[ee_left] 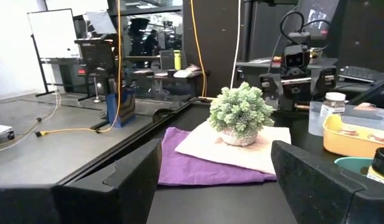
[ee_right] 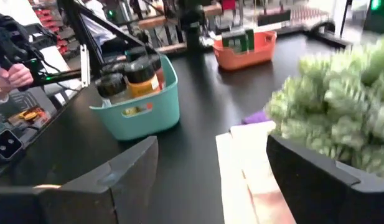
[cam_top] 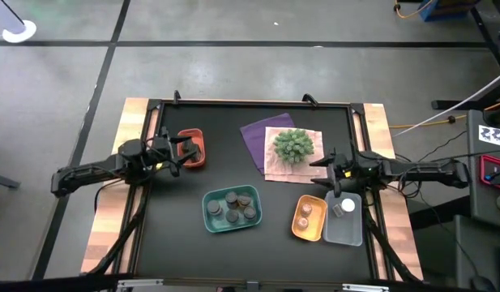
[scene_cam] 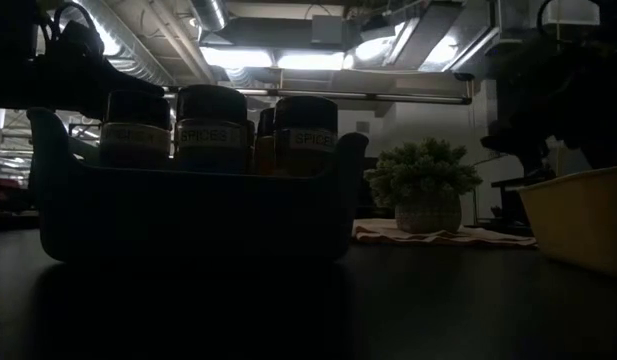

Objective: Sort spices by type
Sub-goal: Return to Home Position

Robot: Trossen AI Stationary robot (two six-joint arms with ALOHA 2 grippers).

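High view: left gripper (cam_top: 177, 154) sits at the bench's (cam_top: 225, 174) left side, just beside the red tray (cam_top: 191, 149). Right gripper (cam_top: 326, 167) is at the right side, near the plant (cam_top: 293, 145), which stands on a pink cloth (cam_top: 275, 166) overlapping a purple cloth (cam_top: 258, 138). Several grey-topped jars (cam_top: 232, 208) stand in the teal tray (cam_top: 209, 212). Amber jars (cam_top: 305, 215) are in the orange tray (cam_top: 313, 232). The white-capped jar (cam_top: 348, 207) is in the clear tray (cam_top: 344, 231), which touches the orange one.

Low view: jars labelled "SPICES" rise above the teal tray's wall, close to the camera. The plant stands farther back, and the orange tray's wall shows at the right edge.

Left wrist view: fingers (ee_left: 120, 177) spread, nothing between them. Plant and both cloths lie ahead, with the clear and orange trays beyond.

Right wrist view: fingers (ee_right: 111, 177) spread, nothing held. Teal tray with its jars ahead, red tray farther off, plant close alongside.
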